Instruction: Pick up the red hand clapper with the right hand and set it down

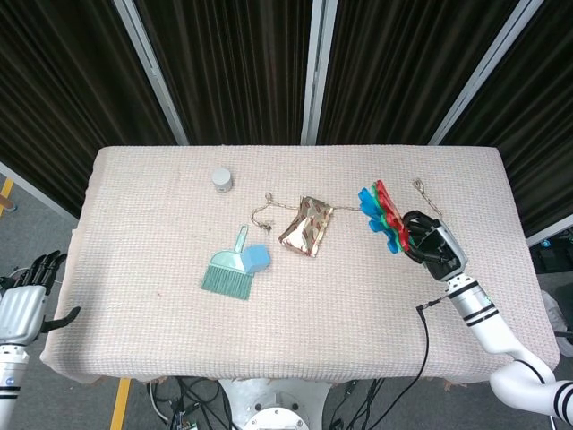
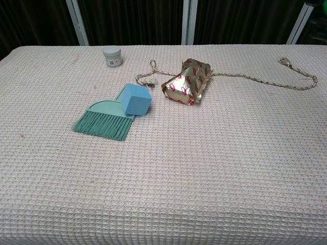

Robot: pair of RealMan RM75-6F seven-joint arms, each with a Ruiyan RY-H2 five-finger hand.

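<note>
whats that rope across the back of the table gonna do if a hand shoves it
The rope is probably floppy: it lies in loose curves, so a push would likely bend it rather than slide it whole. One end runs by the foil packet, which may get nudged. The metal clip looks like its only stiff part.

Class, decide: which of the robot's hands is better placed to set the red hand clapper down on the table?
Right. The right hand grips the clapper above the table, while the left hand hangs off the table's far-left edge, holding nothing.
</note>
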